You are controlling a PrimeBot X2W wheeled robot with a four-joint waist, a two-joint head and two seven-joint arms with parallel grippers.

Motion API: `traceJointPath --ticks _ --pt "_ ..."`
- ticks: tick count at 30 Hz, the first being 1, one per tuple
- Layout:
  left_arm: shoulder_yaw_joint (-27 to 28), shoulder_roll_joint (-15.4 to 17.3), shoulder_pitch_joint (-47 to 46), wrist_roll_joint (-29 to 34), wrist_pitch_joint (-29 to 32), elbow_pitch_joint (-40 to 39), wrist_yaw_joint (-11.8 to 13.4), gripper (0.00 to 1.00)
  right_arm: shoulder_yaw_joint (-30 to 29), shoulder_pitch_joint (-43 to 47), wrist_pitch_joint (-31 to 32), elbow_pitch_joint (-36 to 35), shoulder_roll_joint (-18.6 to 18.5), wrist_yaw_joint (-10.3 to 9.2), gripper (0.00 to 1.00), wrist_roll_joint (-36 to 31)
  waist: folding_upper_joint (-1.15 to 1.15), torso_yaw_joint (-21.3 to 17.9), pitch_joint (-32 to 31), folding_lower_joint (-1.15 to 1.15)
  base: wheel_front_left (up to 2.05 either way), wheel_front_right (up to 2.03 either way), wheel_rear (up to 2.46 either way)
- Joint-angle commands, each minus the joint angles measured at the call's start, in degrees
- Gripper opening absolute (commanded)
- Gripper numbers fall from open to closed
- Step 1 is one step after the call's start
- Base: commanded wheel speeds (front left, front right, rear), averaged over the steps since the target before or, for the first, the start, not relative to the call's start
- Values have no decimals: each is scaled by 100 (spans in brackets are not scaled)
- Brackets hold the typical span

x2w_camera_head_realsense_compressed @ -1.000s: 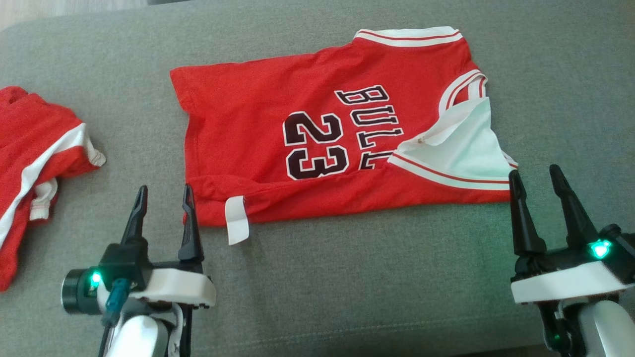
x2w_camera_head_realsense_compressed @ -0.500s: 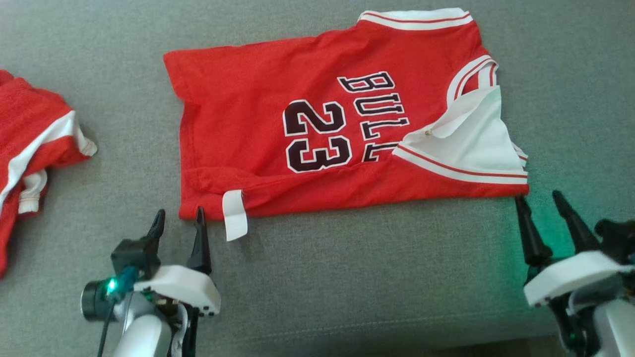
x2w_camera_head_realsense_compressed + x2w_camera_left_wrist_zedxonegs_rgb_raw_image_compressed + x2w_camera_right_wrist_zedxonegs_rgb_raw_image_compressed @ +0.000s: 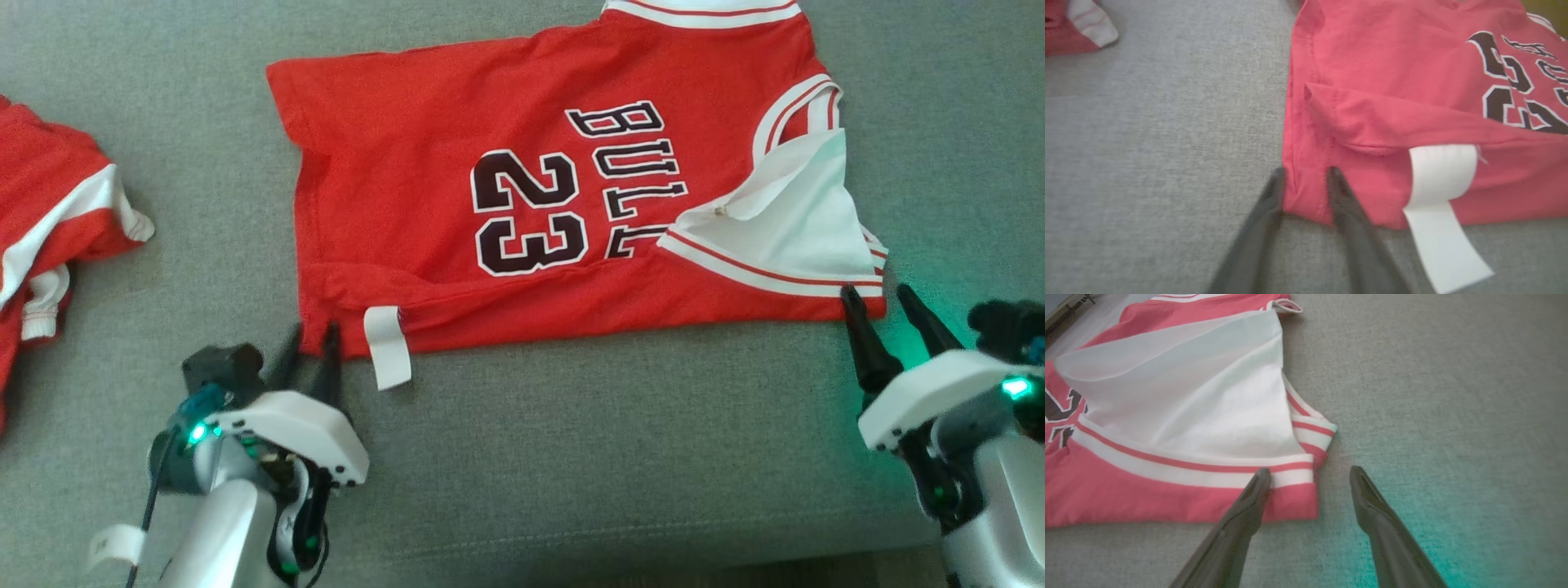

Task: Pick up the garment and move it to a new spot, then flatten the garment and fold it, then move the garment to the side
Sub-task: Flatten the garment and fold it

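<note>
The garment (image 3: 457, 163) is a red jersey with "BULLS 23" on it, spread on a grey cushion (image 3: 620, 441). A fold runs along its near edge, and its white lining is turned out at the right. My left gripper (image 3: 313, 335) is at the near left hem corner. In the left wrist view its fingers (image 3: 1278, 179) straddle that corner of the garment (image 3: 1372, 102) with a narrow gap. My right gripper (image 3: 877, 292) stands open at the near right corner. In the right wrist view one of its fingertips (image 3: 1261, 477) lies over the striped hem (image 3: 1188, 465), the other over bare cushion.
A white label (image 3: 388, 347) hangs from the near hem just right of my left gripper. A second red and white piece of clothing (image 3: 49, 220) lies crumpled at the far left. Bare grey cushion runs along the near side between the arms.
Both grippers have moved down to the garment's near corners. The left gripper's fingers have drawn closer together around the hem corner. The head view has also shifted.
</note>
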Motion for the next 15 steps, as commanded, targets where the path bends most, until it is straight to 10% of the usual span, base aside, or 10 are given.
traceJointPath --ticks 1,3,15 --pt "62 8 -8 -29 154 31 -41 0 119 -156 26 -143 -94 22 84 47 0 1 9 0 0 0 0" --pt "54 39 -17 -73 219 -48 -76 0 165 -280 29 -53 -95 22 0 263 0 15 30 0 0 0 0" --pt "86 279 174 68 74 -769 82 0 185 3 -121 -227 -176 22 0 739 0 83 -132 0 0 0 0"
